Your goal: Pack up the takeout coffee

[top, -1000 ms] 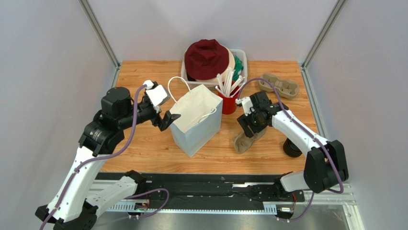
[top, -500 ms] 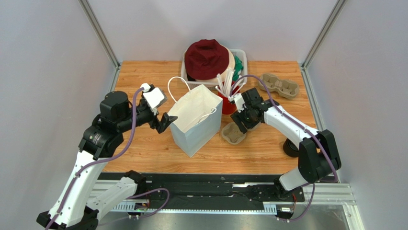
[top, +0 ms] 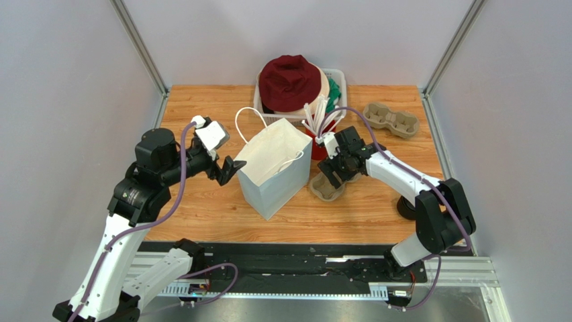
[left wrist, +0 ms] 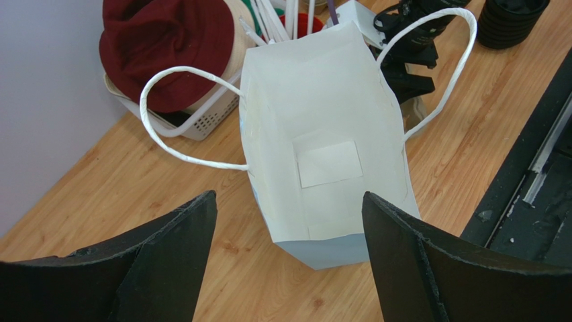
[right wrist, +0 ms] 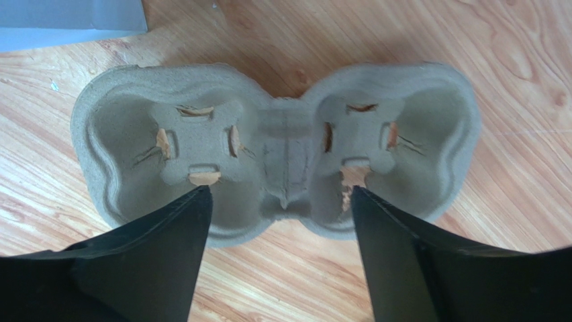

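A pale blue paper bag [top: 274, 164] stands open mid-way across the wooden surface [top: 236, 181], with a plain rectangular patch on its floor. The left jaws hang just left of the bag, wide open and holding nothing. Just right of the bag a grey pulp cup carrier [right wrist: 275, 141] lies flat. The right jaws stand open over it, gripping nothing; whether their tips touch it I cannot tell. Behind the bag are a red cup [top: 319, 149] of white straws and a white basket [top: 340, 76] under a dark red hat [top: 290, 80]. A black ribbed round thing [top: 407, 206] stands well right of the bag. Which thing is the coffee cup I cannot tell.
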{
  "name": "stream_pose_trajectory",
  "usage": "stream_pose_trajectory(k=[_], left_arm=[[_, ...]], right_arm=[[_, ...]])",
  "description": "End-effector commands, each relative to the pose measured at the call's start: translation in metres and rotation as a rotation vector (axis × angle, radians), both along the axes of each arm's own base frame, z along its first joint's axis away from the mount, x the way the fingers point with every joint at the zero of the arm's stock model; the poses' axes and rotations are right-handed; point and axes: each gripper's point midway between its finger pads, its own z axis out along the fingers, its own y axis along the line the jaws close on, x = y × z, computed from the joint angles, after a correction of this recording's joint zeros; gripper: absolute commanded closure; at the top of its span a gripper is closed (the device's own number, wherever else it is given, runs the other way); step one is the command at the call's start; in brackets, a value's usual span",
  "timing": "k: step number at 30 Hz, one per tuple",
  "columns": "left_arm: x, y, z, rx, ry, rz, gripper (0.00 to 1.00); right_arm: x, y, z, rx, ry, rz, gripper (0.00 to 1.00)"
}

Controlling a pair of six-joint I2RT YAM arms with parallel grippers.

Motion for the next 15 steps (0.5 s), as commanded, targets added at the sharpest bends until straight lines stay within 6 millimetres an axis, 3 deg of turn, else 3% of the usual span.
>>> stream_pose_trajectory(k=[1, 7, 15], left_arm=[[0.001, -0.002, 0.009, -0.04, -0.016, -0.005, 0.12], [0.0, 0.0, 0.009, -0.04, -0.016, -0.002, 0.12], [0.002, -0.001, 0.007, -0.041, -0.005, 0.0, 0.12]], right_arm=[[0.014, 0.008, -0.006, -0.003, -0.057, 0.019, 0.18], [0.012, 0.006, -0.024, -0.023, -0.026, 0.016, 0.21], [0.014, -0.003, -0.033, -0.04, -0.024, -0.01, 0.3]])
